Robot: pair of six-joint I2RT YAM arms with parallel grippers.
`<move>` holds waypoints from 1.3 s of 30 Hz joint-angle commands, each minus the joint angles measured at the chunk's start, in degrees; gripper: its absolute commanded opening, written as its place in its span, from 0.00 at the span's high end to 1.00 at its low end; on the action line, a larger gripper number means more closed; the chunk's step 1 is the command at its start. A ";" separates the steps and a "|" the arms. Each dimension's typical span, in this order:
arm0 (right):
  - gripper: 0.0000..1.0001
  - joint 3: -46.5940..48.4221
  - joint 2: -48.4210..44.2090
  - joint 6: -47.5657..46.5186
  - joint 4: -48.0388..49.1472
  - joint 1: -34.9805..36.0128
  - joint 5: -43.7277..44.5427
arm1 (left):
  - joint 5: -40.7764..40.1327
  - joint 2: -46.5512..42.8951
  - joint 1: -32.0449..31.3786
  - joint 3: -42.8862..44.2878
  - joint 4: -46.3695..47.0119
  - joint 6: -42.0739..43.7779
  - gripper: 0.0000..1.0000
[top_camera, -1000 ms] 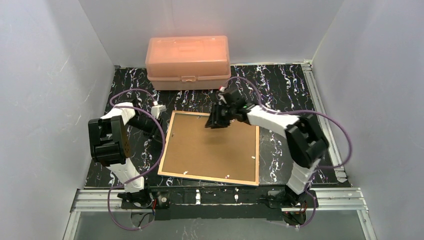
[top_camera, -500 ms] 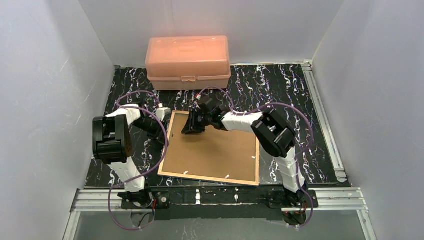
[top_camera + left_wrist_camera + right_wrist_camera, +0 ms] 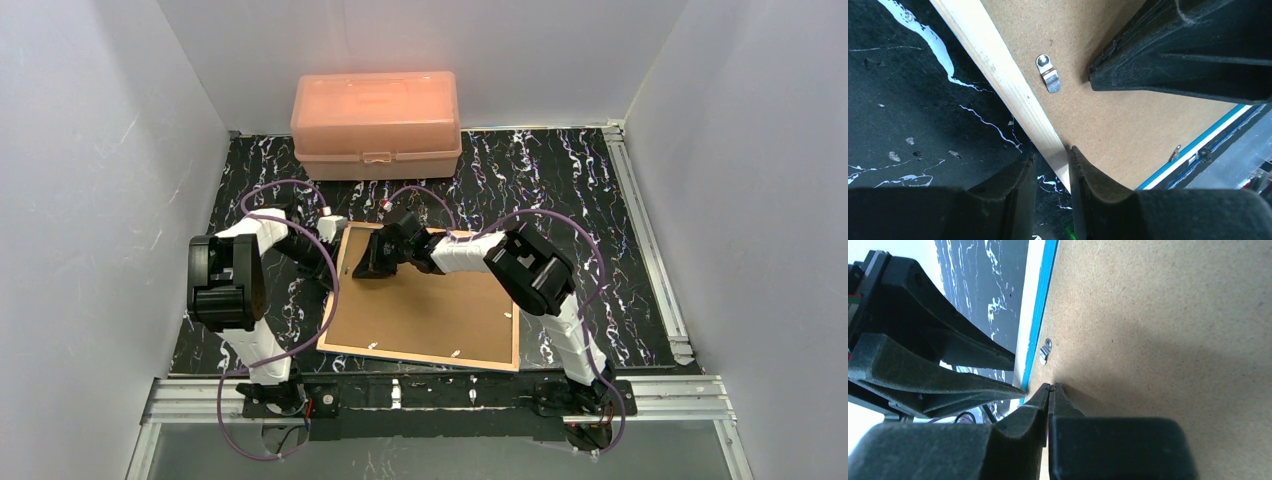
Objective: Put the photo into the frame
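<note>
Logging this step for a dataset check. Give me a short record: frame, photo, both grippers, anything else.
frame: lies face down on the table, brown backing up
photo: not in view
left gripper: shut on the frame's wooden edge, far-left corner
right gripper: shut, tips at the backing beside a metal clip
other: salmon-pink box at the table's back

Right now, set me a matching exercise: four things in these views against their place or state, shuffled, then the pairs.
Things:
1 frame
2 pink box
3 left gripper
4 right gripper

Place or state:
A shut on nothing, tips at the brown backing
B by the back wall, lid closed
C clamped on the wooden rim near a corner
D on the table, backing facing up

Pairs: 1-D, 2-B, 3-C, 4-A
</note>
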 commanded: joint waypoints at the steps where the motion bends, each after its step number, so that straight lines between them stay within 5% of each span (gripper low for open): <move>1: 0.90 2.04 1.24 1.20 1.62 0.63 3.14 | -3.77 -0.39 -2.96 -3.16 2.23 1.22 0.82; 11: 0.90 2.86 2.45 2.53 1.43 0.93 3.88 | -3.65 -1.15 -3.77 -3.56 2.09 1.55 0.77; 39: 0.88 6.34 5.01 3.59 -0.79 2.08 5.95 | -3.04 -0.78 -3.86 -3.41 2.12 2.25 0.84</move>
